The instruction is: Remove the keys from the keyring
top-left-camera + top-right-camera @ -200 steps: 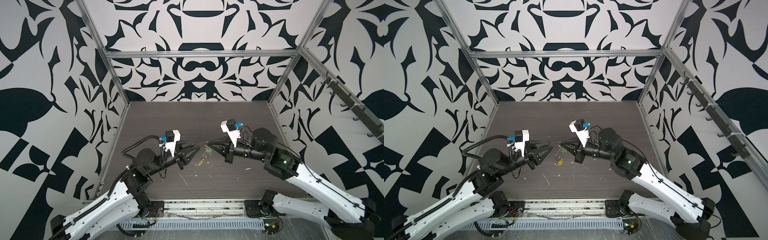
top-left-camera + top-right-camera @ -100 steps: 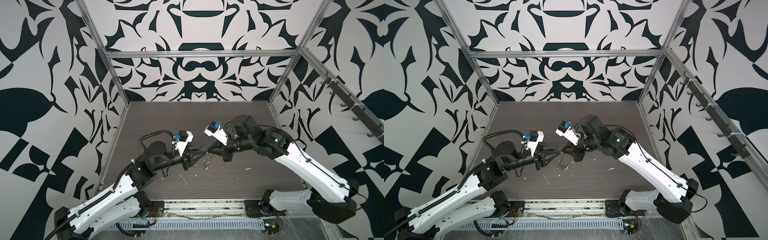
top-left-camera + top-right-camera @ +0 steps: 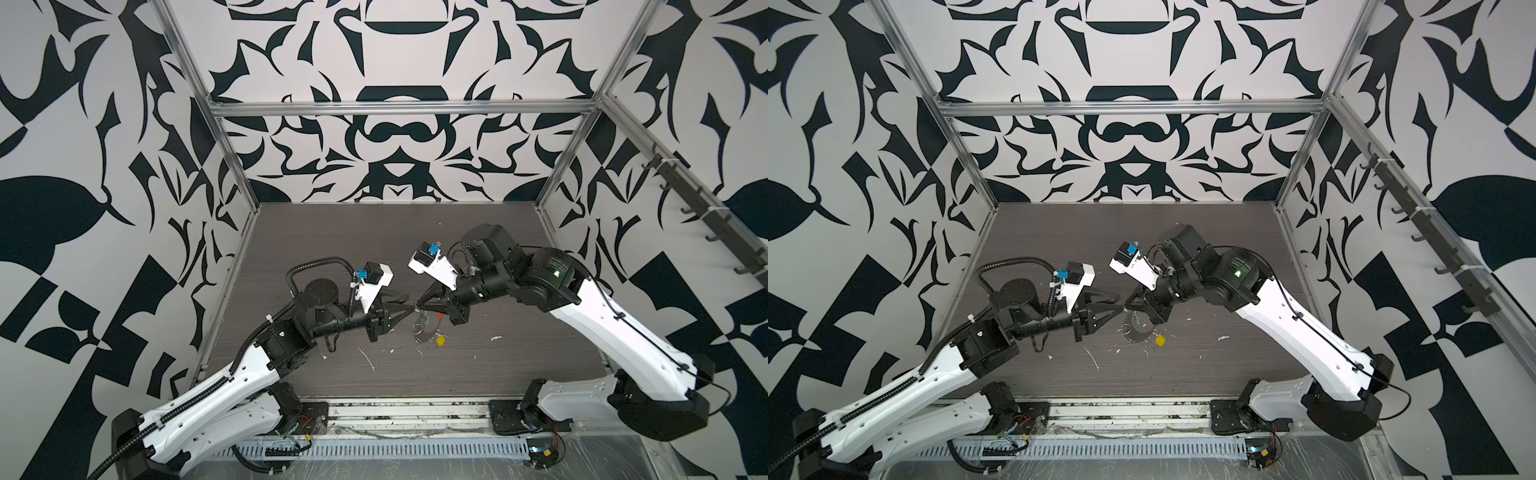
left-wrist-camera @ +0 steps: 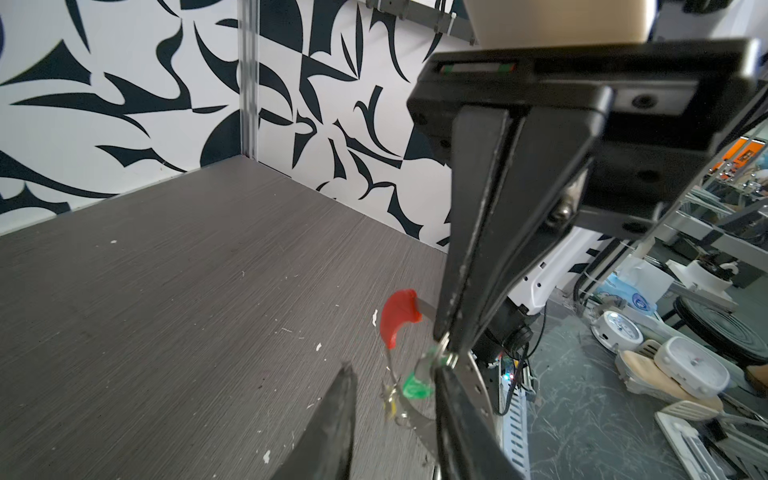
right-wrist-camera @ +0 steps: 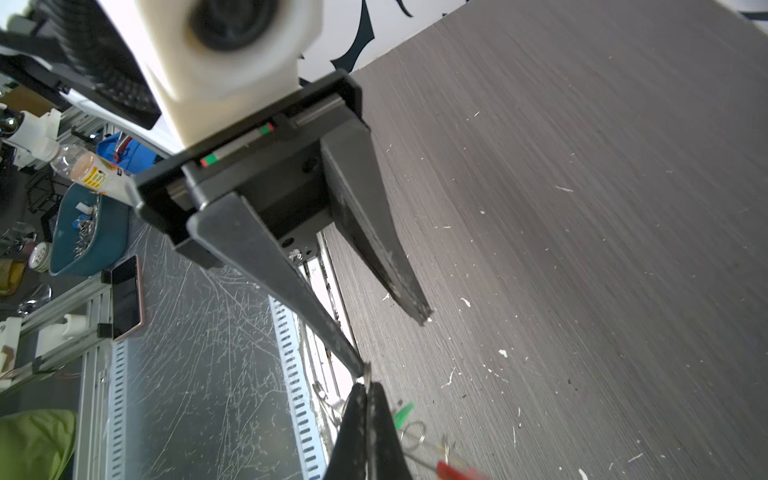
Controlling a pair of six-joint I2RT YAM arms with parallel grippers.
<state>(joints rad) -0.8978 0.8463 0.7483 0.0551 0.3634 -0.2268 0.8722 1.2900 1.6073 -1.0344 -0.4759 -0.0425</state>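
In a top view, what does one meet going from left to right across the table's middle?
Left tool → keyring → yellow-tagged key → white forearm of the right arm. The right tool overlaps the keyring, so it is omitted.

1. The right arm lifts its elbow and folds up high, so the right gripper (image 3: pixel 417 306) now tilts down.
2. The left gripper (image 3: pixel 411 303) reaches forward, and one fingertip (image 5: pixel 360 365) now meets the right gripper's tips.
3. The keyring (image 3: pixel 424 328) and keys (image 3: pixel 440 340) hang further right.

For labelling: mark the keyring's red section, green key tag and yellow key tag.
keyring's red section (image 4: pixel 398 316): left wrist view, middle.
green key tag (image 4: pixel 415 390): left wrist view, middle.
yellow key tag (image 3: pixel 1160 340): a top view, middle.
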